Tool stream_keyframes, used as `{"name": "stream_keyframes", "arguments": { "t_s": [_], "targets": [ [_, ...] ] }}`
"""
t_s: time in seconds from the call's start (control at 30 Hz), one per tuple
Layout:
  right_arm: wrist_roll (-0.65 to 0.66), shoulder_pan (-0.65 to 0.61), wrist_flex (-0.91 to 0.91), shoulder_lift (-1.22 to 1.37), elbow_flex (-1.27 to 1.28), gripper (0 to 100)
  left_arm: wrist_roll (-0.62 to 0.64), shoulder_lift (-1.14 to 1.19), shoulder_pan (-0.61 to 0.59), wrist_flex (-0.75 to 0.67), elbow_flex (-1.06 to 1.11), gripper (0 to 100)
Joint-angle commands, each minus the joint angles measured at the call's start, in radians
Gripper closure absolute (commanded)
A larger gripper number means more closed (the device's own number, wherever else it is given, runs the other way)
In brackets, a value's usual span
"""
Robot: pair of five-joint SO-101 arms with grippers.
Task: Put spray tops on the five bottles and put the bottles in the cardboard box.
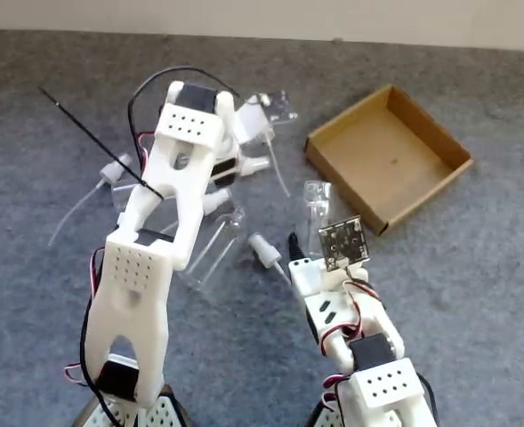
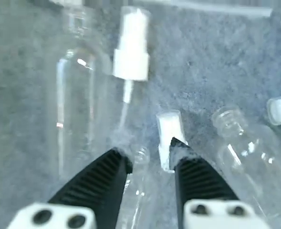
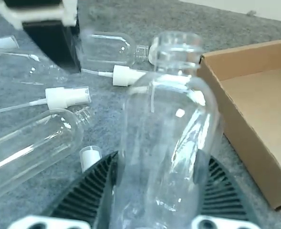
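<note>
You are at a robotics test bench, more a lab or hobby workshop than a lived-in room. The tabletop (image 1: 475, 294) is covered all over in grey felt-like cloth and ends at a plain pale wall (image 1: 333, 16) on the far side. Two white printed arms (image 1: 155, 240) stand at the near edge, with bare servo motors (image 1: 373, 351) and loose wires (image 1: 84, 334). Clear bottles (image 1: 213, 253), spray tops (image 1: 263, 246) and a plain cardboard box (image 1: 382, 156) lie scattered about.
</note>
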Motion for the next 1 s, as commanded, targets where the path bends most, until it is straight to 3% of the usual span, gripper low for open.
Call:
{"name": "stream_keyframes", "arguments": {
  "t_s": [0.0,0.13,0.4,0.57,0.97],
  "targets": [
    [0.011,-0.053,-0.022,-0.013,0.028,82.5,0.172,-0.047,0.042,0.032,-0.171,92],
    [0.012,-0.064,-0.022,-0.013,0.03,82.5,0.264,-0.047,0.045,0.034,-0.228,92],
    [0.014,-0.061,-0.022,-0.013,0.03,82.5,0.133,-0.041,-0.03,0.037,-0.094,91],
    [0.014,-0.065,-0.022,-0.013,0.03,82.5,0.071,-0.041,-0.051,0.031,-0.016,84],
    [0.014,-0.062,-0.022,-0.013,0.03,82.5,0.054,0.041,-0.051,0.029,0.002,83]
  ]
}}
